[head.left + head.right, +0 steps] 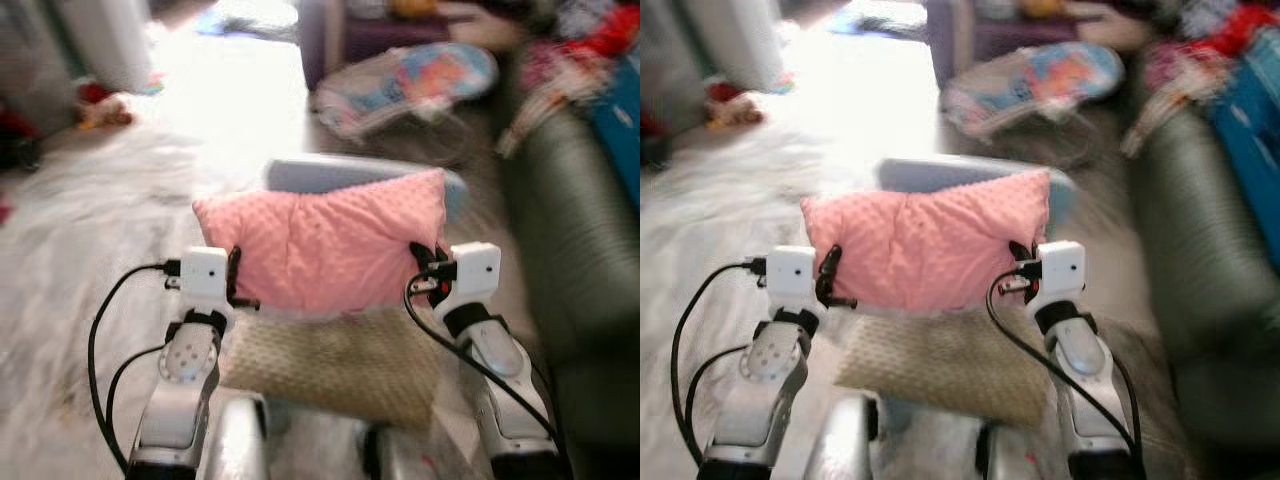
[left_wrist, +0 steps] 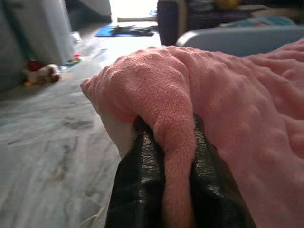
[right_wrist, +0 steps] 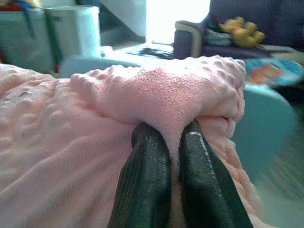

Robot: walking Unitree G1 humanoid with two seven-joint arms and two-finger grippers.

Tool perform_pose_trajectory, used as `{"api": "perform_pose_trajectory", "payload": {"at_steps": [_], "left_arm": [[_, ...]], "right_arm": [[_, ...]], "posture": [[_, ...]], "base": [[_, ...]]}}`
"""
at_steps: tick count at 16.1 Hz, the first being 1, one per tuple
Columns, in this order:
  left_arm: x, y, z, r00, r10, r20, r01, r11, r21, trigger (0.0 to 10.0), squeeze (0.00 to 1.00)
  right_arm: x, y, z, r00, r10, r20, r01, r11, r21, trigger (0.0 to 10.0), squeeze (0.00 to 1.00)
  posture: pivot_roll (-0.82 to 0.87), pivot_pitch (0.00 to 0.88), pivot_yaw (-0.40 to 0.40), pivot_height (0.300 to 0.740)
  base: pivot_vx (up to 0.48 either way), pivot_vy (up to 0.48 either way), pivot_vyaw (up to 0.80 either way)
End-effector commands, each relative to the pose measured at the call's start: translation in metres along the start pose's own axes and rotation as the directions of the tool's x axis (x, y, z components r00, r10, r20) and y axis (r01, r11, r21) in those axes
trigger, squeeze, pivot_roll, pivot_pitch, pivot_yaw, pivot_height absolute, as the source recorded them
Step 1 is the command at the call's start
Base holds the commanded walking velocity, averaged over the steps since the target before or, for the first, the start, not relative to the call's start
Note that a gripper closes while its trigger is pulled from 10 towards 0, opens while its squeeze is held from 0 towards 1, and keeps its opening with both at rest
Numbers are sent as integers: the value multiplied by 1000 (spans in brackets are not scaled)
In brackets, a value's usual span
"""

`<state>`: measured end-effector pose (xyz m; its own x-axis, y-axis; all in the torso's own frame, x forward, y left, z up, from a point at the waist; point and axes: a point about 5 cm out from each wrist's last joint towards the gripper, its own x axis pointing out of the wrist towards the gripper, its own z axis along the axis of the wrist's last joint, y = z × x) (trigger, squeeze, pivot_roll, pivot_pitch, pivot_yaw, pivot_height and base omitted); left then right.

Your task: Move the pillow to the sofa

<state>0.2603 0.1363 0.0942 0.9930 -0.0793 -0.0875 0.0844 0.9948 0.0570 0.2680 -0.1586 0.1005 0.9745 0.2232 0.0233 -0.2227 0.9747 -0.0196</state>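
Between the arms: pink pillow (image 1: pixel 320 245), soft, light, likely floppy.
Left pincer (image 2: pixel 178 156): clamped on its left corner.
Right pincer (image 3: pixel 175 156): clamped on its right corner.
Sofa (image 1: pixel 575 240): far right.

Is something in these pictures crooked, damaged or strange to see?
Nothing looks damaged. The pink pillow is held level, the left end effector and the right end effector each pinching a fold at one side. Toys and clothes lie scattered behind, by the dark sofa.

One pink pillow (image 1: pixel 325 245) hangs pinched between two grippers, the left gripper (image 1: pixel 236 285) and right gripper (image 1: pixel 424 265), with one beige pillow (image 1: pixel 335 365) below the jaws and one green sofa (image 1: pixel 575 230) beside the right jaws.
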Motion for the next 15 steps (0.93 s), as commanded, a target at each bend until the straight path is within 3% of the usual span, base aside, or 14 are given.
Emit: {"api": "perform_pose_trajectory", "payload": {"at_steps": [1,4,10,15], "left_arm": [[0,-2,-1,1000,-11,-15,11,1000,-2,10000,0],[-1,-1,-6,998,3,-59,-4,1000,-16,10000,0],[0,-9,-7,994,-91,-66,91,996,-2,10000,0],[0,-10,-9,993,-86,-77,86,996,-5,10000,0]], "right_arm": [[3,2,10,999,5,41,-5,1000,-7,10000,0],[2,2,10,999,4,42,-4,1000,-4,10000,0],[3,2,13,999,5,53,-5,1000,1,10000,0],[2,4,12,999,21,43,-21,1000,5,10000,0]], "posture": [[3,0,-17,704],[3,0,-18,738],[-2,0,-19,740],[-3,0,-24,740]], "base": [[0,0,0],[0,0,0],[0,0,0],[0,0,0]]}}
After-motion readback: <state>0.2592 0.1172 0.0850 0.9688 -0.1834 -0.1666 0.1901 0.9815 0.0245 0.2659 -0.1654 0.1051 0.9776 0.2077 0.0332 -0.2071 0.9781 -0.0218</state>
